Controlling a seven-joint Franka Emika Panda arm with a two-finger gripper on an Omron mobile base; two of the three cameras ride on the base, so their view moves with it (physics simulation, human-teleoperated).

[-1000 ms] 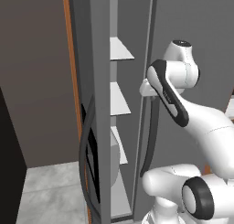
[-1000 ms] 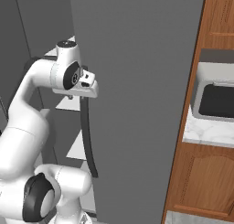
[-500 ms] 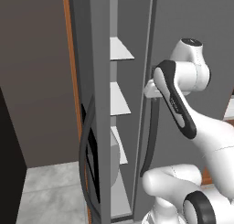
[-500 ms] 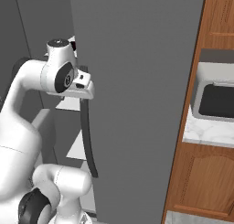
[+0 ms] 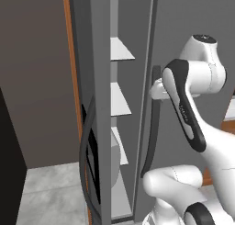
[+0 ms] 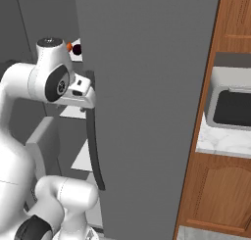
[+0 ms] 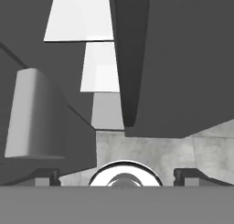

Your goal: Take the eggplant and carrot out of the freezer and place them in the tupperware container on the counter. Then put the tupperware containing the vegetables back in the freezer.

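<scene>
Freezer point(image 5: 98, 104), three shelves point(image 5: 120, 50) (white), one eggplant point(image 6: 77, 49)

The white arm is raised from the base and bent sharply at the elbow, with the forearm angled upward and the wrist turned level. The hand point(image 6: 84, 98) is held at about shoulder height. In the hand view, its two dark fingertips point(image 7: 188, 176) are seen set wide apart, with nothing gripped between them.
</scene>
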